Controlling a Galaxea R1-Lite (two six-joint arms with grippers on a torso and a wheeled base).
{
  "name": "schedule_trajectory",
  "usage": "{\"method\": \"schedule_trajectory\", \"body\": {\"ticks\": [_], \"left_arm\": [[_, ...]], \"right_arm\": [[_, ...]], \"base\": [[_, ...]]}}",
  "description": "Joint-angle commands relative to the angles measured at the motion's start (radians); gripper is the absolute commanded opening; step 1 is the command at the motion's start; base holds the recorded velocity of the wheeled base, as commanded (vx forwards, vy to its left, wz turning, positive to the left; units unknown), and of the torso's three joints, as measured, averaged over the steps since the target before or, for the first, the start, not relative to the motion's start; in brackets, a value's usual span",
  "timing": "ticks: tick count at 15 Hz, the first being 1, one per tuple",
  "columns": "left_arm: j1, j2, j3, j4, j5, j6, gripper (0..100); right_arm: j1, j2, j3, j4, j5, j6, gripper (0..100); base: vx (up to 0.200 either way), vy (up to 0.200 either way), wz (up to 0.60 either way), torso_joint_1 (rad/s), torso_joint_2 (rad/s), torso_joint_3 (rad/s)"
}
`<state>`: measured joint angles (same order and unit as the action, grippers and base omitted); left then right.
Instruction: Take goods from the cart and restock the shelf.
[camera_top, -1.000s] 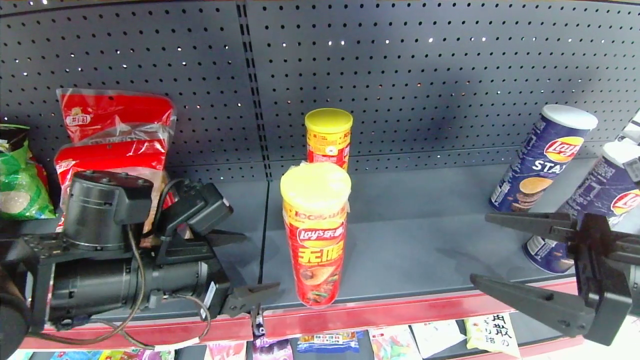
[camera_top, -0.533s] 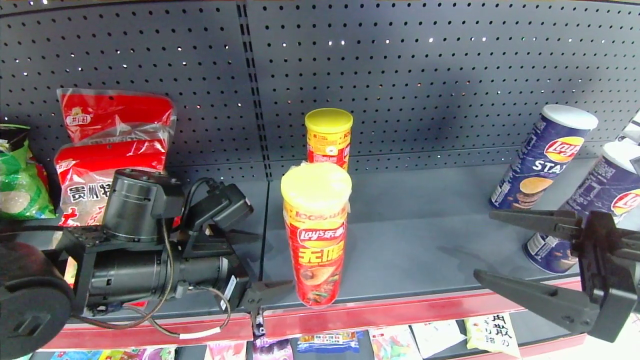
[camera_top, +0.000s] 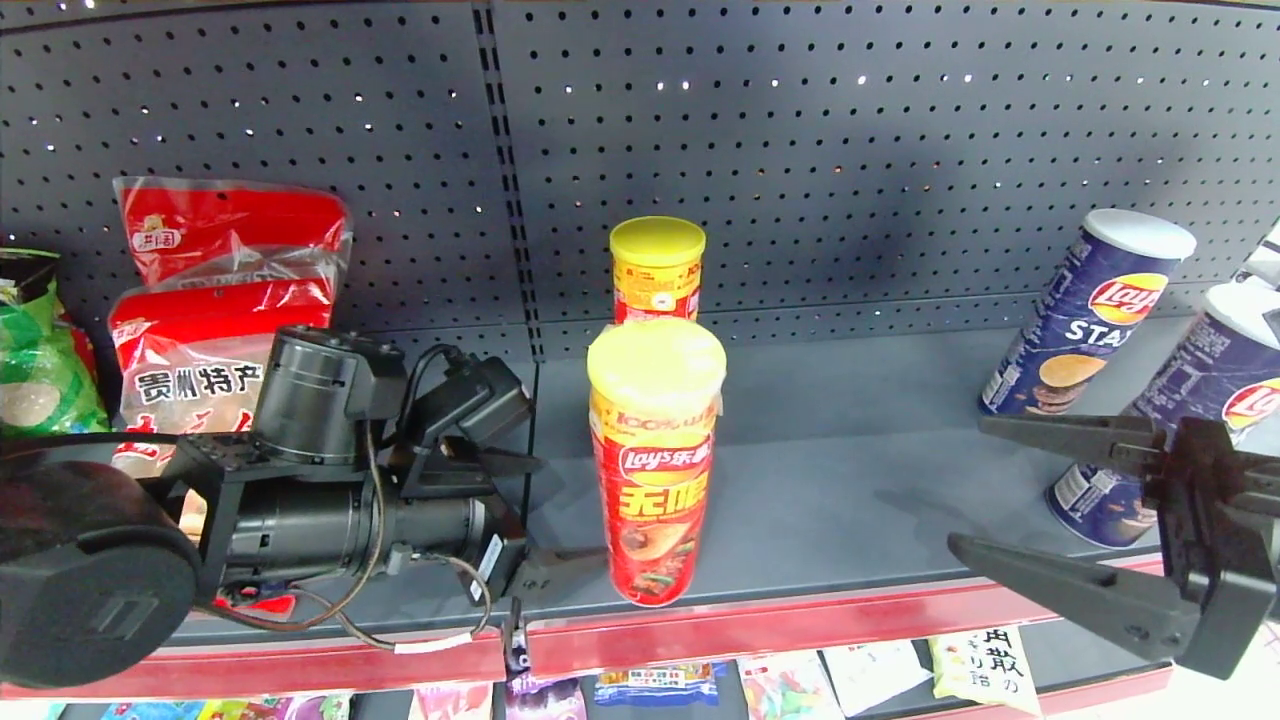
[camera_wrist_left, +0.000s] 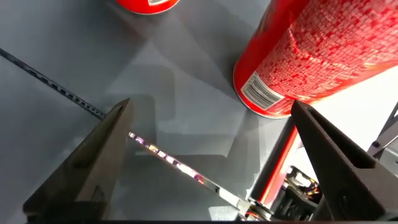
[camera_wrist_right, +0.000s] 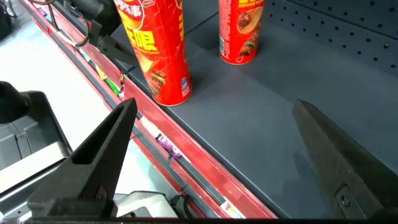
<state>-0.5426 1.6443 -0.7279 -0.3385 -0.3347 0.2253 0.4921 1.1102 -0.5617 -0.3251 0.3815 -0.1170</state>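
Note:
A tall red chip can with a yellow lid (camera_top: 655, 470) stands near the shelf's front edge. A second, similar can (camera_top: 657, 268) is behind it by the pegboard. My left gripper (camera_top: 545, 512) lies on its side just left of the front can. It is open, and its near fingertip (camera_top: 590, 556) reaches the can's base. In the left wrist view the can (camera_wrist_left: 311, 56) sits just beyond the open gripper (camera_wrist_left: 211, 109), next to one finger. My right gripper (camera_top: 968, 490) hovers open at the shelf's right front, holding nothing. From the right wrist view, both cans (camera_wrist_right: 155, 50) (camera_wrist_right: 239, 31) lie beyond the open gripper (camera_wrist_right: 214, 109).
Two blue chip cans (camera_top: 1090, 320) (camera_top: 1195, 420) stand at the right, close behind my right gripper. Red snack bags (camera_top: 220, 290) and a green bag (camera_top: 40, 350) fill the left. The shelf's red front lip (camera_top: 800, 620) runs below, with small packets (camera_top: 985, 665) underneath. Bare shelf floor (camera_top: 850, 480) lies between the cans.
My left arm has slid right along the shelf, and the front red can has shifted a little to the right with it. The right gripper has barely moved.

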Motion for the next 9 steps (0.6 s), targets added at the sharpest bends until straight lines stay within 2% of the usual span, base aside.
{"method": "schedule_trajectory", "body": {"ticks": [1, 7, 9], "left_arm": [[-0.002, 0.006, -0.005, 0.000, 0.000, 0.000, 100], [0.000, 0.003, -0.004, 0.000, 0.003, -0.001, 100], [0.006, -0.072, 0.036, 0.000, 0.025, -0.015, 100]], "right_arm": [[0.000, 0.003, 0.000, 0.000, 0.000, -0.001, 100], [0.000, 0.007, 0.005, 0.001, 0.000, -0.001, 100], [0.002, -0.009, 0.042, 0.000, 0.000, -0.006, 100]], "base": [[0.000, 0.000, 0.00, 0.000, 0.00, 0.000], [0.000, 0.000, 0.00, 0.000, 0.00, 0.000], [0.000, 0.000, 0.00, 0.000, 0.00, 0.000]]}}
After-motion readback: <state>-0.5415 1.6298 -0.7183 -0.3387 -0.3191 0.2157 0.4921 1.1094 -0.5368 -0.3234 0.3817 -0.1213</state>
